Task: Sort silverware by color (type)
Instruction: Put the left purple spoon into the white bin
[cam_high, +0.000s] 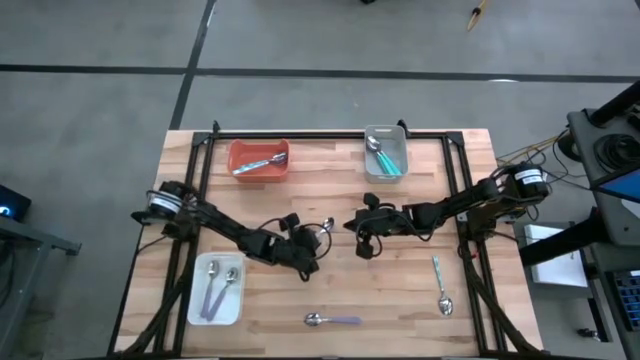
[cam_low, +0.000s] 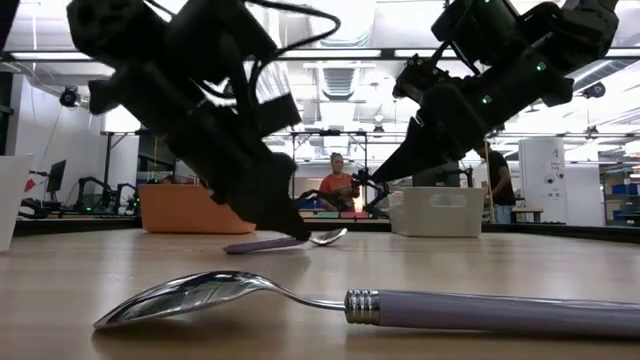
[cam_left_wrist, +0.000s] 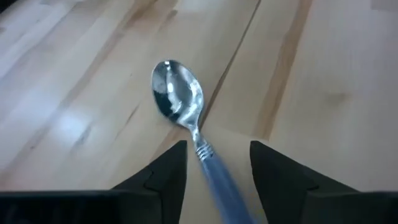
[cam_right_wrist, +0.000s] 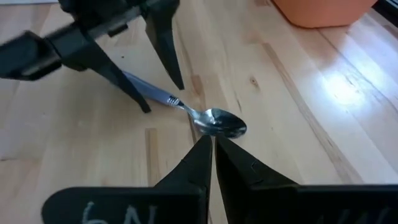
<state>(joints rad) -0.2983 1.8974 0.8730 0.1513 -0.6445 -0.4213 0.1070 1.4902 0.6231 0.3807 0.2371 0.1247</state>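
- Three trays: an orange tray (cam_high: 259, 160) at upper centre-left of the high view, a grey tray (cam_high: 386, 153) at upper centre-right, a white tray (cam_high: 217, 289) at lower left.
- Seven spoons that can be counted: one in the orange tray, at least one teal-handled in the grey, two in the white, three loose on the table (cam_high: 400, 290).
- Two arms, each with one gripper.

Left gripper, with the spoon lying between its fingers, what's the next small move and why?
Probably close the fingers on the handle. The left gripper is open and straddles the blue-handled spoon, which lies flat on the table. The right gripper, shut, sits just short of the bowl.
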